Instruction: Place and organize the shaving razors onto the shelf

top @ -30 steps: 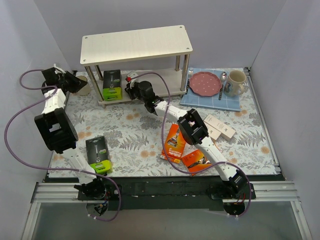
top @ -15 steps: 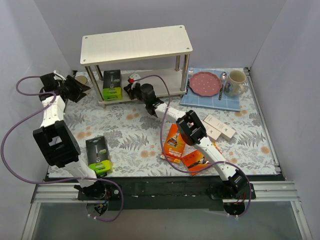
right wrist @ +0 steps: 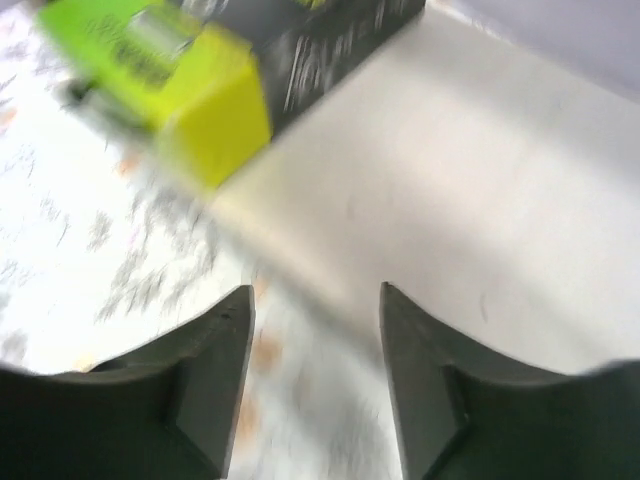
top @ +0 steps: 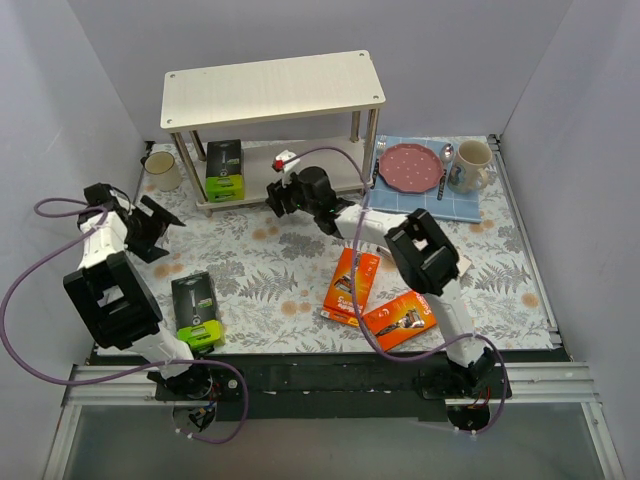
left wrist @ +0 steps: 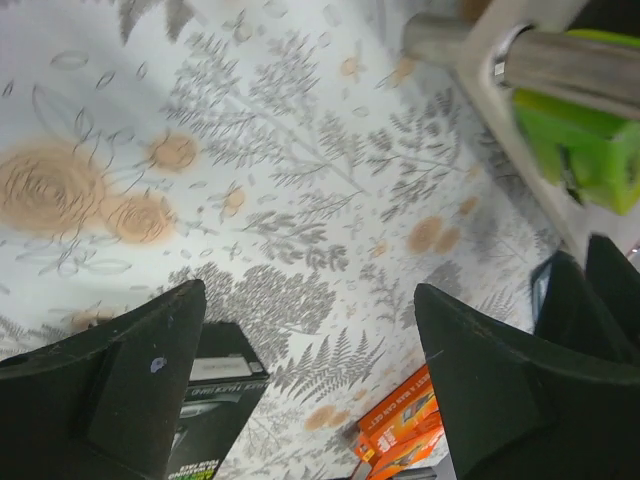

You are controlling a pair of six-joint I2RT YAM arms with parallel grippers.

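Placement of razor packs. The shelf (top: 272,88) stands at the far side of the flowered table (top: 270,265); one green-and-black pack (top: 224,170) lies flat at the left end of its lower board. A second green-and-black pack (top: 196,308) lies flat near the left arm's base, and two orange packs (top: 352,285) (top: 400,320) lie flat on the table by the right arm. The left gripper (left wrist: 308,295) hangs over the table, left of the shelf, fingers spread wide with nothing between them. The right gripper (right wrist: 312,295) is at the front edge of the lower board, right of the pack there, fingers parted and empty.
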